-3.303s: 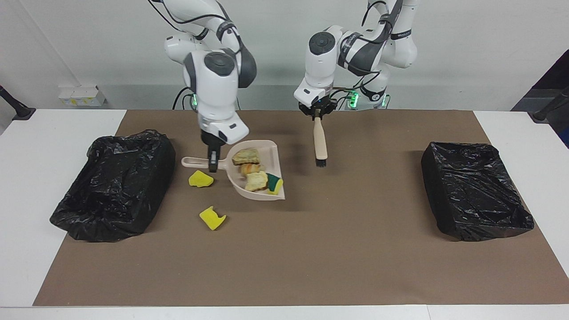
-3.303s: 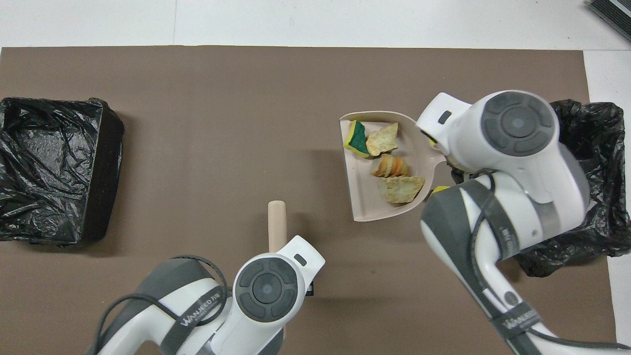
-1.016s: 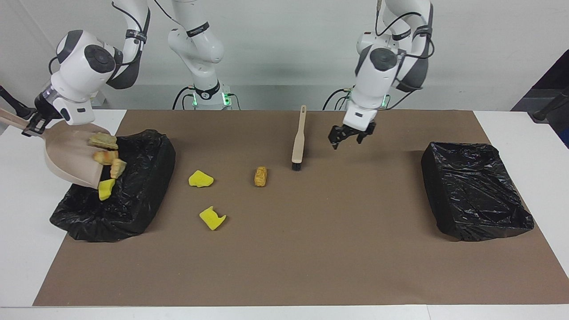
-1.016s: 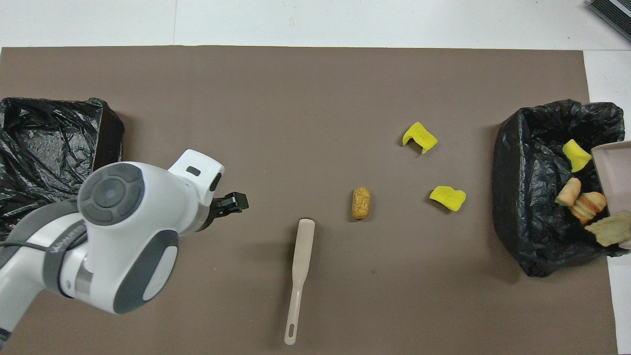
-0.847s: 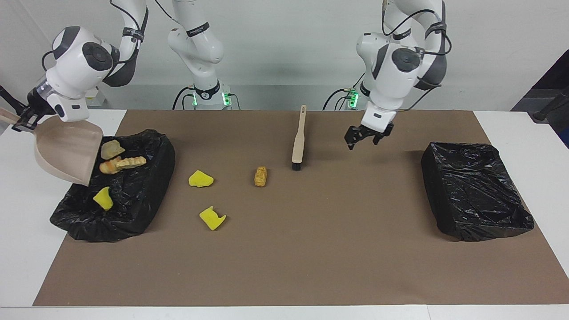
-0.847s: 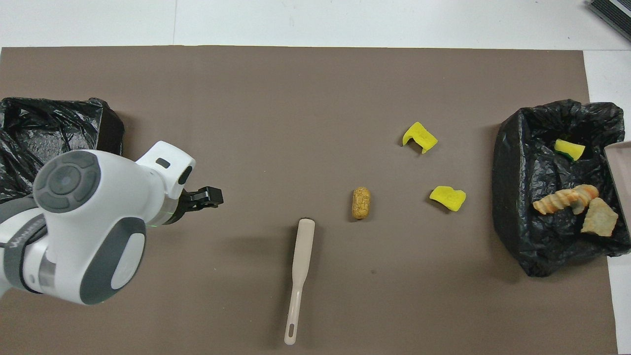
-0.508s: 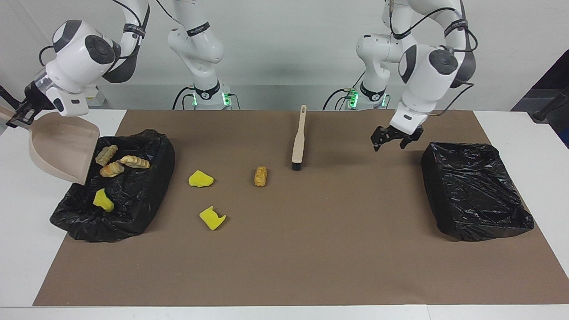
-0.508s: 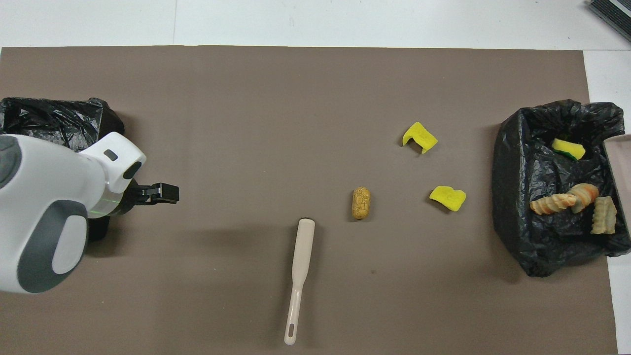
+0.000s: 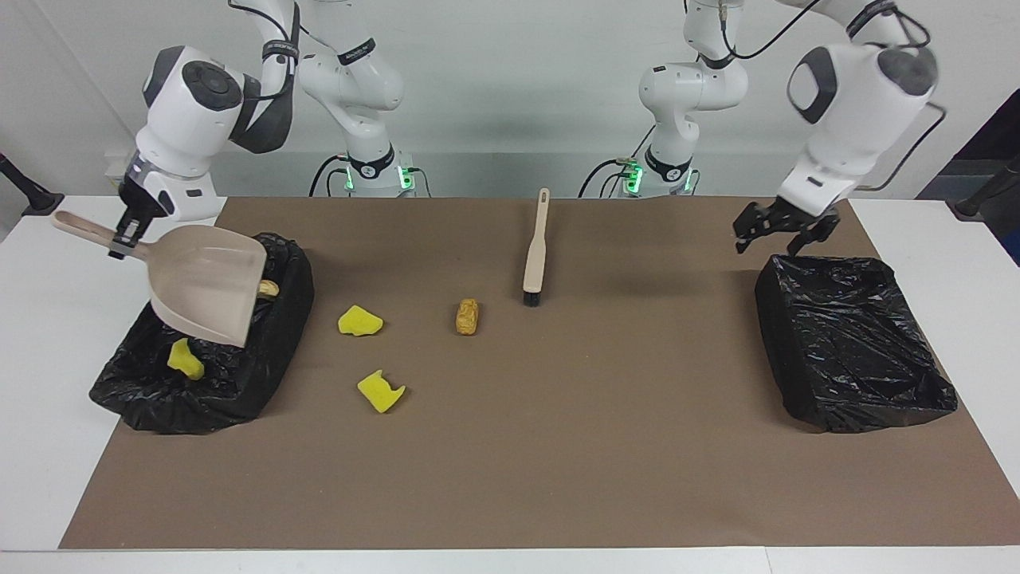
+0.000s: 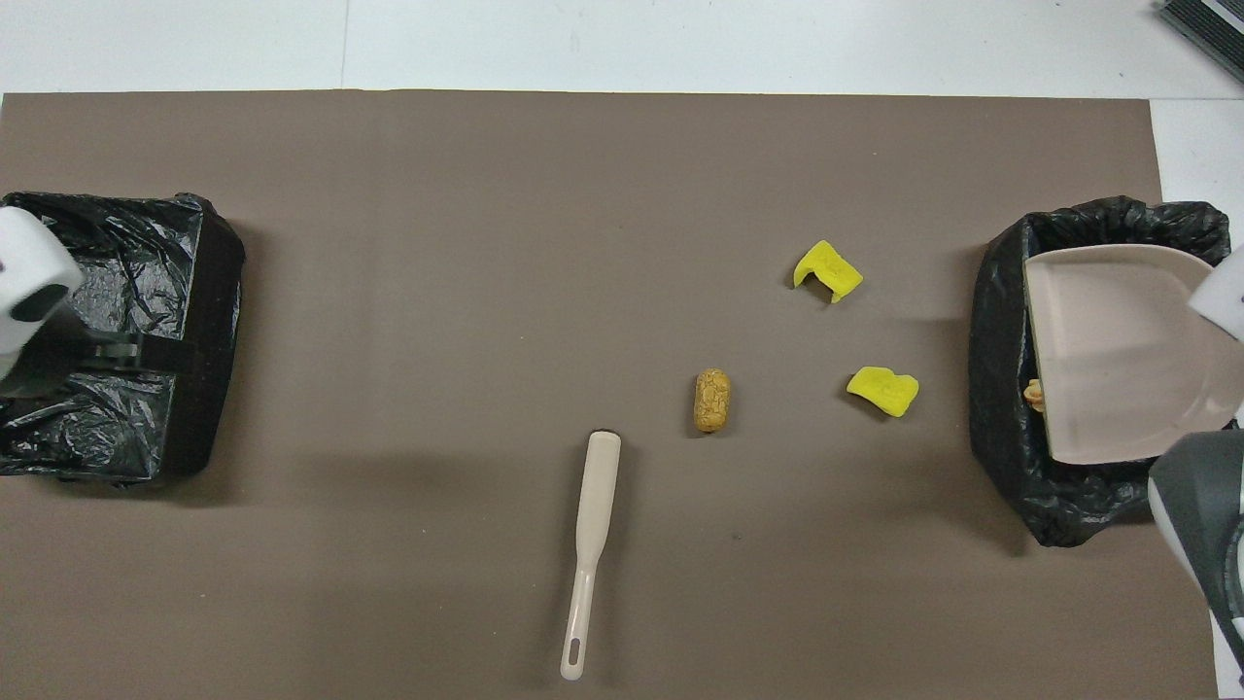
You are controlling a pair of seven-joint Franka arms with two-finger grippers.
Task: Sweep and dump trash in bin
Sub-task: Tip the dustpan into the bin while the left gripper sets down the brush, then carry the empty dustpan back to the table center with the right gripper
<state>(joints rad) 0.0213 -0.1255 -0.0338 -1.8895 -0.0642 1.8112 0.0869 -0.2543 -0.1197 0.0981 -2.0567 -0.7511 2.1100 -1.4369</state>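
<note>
Here, right gripper [image 9: 127, 232] clamping dustpan [image 9: 209, 281], left gripper [image 9: 781, 228] spread

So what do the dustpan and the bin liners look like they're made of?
The dustpan looks like smooth, matte beige plastic: one moulded piece, even colour. Both bins, and, are lined with thin glossy black plastic film, crinkled and catching highlights.

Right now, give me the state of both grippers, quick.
Left gripper: open, empty, over the bin at its end of the table.
Right gripper: shut on the dustpan handle, over the other bin.
</note>
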